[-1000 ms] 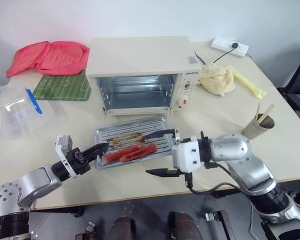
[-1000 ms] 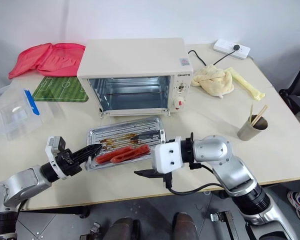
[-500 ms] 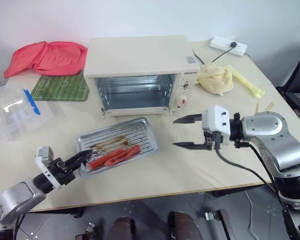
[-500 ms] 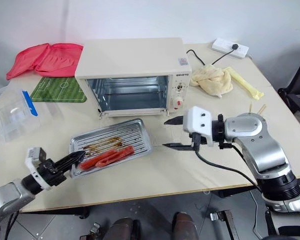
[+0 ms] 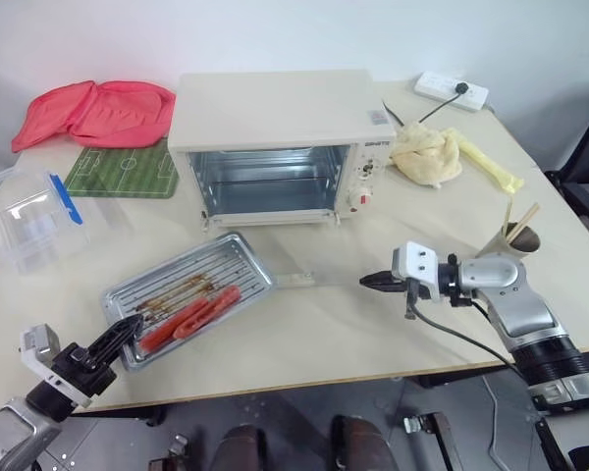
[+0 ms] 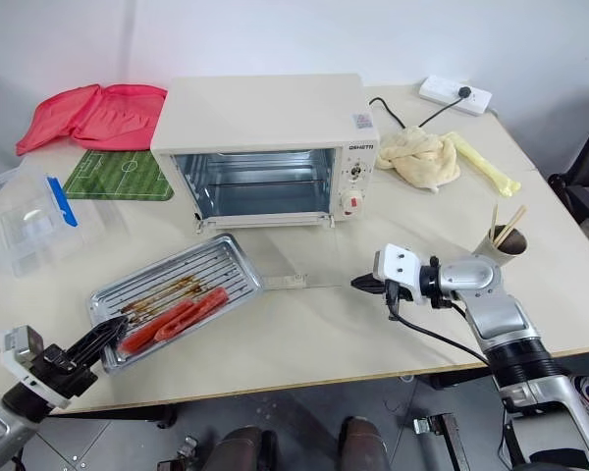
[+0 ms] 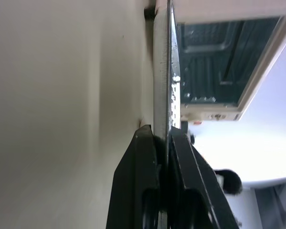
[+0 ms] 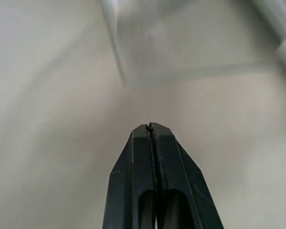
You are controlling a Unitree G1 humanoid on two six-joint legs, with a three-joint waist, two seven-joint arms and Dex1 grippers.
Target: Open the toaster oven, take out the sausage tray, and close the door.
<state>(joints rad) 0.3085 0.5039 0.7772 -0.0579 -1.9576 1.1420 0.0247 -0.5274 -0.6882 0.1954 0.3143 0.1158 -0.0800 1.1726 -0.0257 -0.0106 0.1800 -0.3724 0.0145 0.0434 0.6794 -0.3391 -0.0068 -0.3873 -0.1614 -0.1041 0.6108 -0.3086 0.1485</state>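
The sausage tray [image 5: 187,296] now lies lower left of centre on the tabletop [image 5: 304,334], dragged to the left from the spot just below the toaster oven's mouth where it lay a second ago. The left gripper [image 5: 123,334] stays clamped on the tray's near corner. The right gripper [image 5: 376,282] has swung from beside the tray to the right of centre, and its fingers — wide apart a moment ago — are now pressed together, empty. The door [image 5: 275,257] still lies flat, its bar handle towards the gripper. Taking out looks done; closing the door remains.
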